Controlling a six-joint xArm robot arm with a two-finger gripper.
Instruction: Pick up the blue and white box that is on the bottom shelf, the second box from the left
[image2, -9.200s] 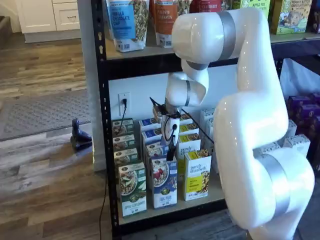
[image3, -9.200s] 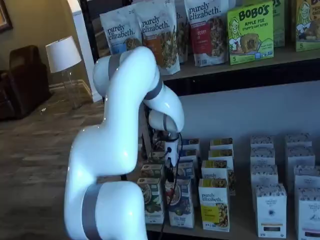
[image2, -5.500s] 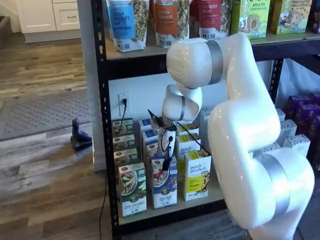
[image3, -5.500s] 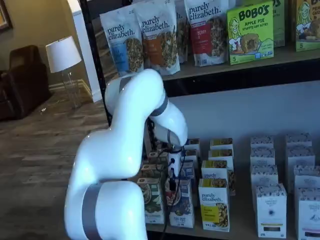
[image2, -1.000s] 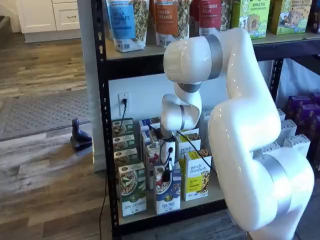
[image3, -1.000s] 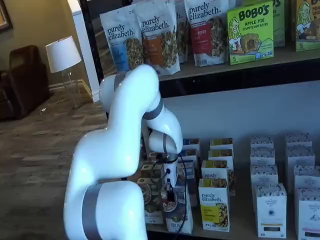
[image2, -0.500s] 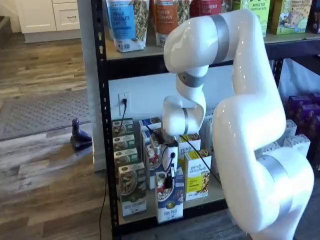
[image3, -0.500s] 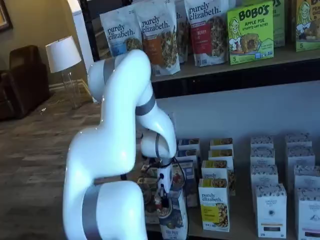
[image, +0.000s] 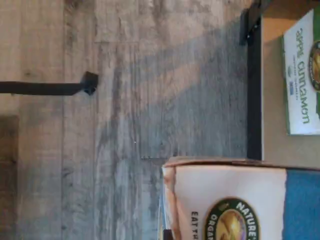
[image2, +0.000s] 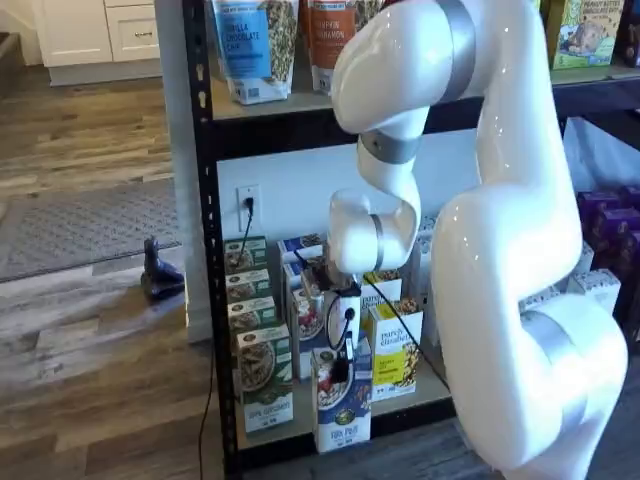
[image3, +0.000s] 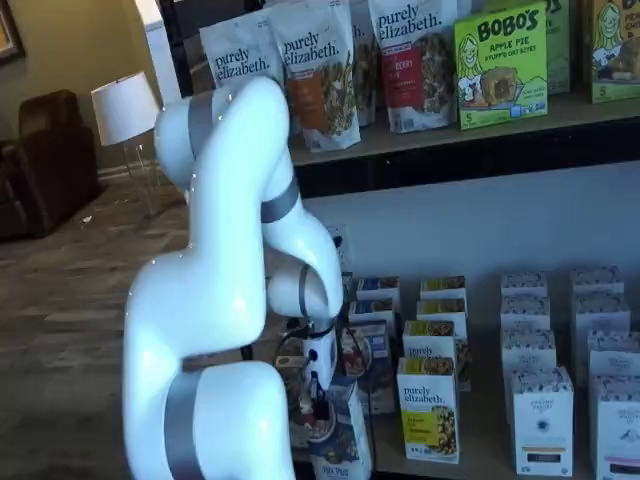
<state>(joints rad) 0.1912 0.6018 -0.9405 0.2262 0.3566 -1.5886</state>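
Right, end effector (image2: 341, 372) is clenched on the top of the blue and white box (image2: 342, 408); black fingers (image2: 338, 368) sit against the box's upper front in a shelf view, no gap visible. In both shelf views the box hangs upright under the wrist, pulled out in front of the bottom shelf (image2: 400, 398), its lower end overlapping the black front beam (image2: 300, 440). In a shelf view (image3: 338, 440) it shows at 6 o'clock of the wrist, partly hidden by the gripper's fingers.

Neighbours in a shelf view: green-and-white apple cinnamon box (image2: 264, 378) at 9 o'clock of the held box, just beside it; yellow-and-white purely elizabeth box (image2: 394, 350) at 2 o'clock, near. More blue-fronted boxes (image2: 308, 325) stand in the row behind the held one.

Wrist view: box top (image: 235, 200) fills the near corner, white panel with a round logo (image: 231, 220) and a blue band next to it. Wood plank floor (image: 130, 100) lies under most of the box; the shelf's black beam (image: 254, 85) and tan surface (image: 272, 100) run alongside, with the apple cinnamon box (image: 302, 75) lying on that surface, apart from the held box.
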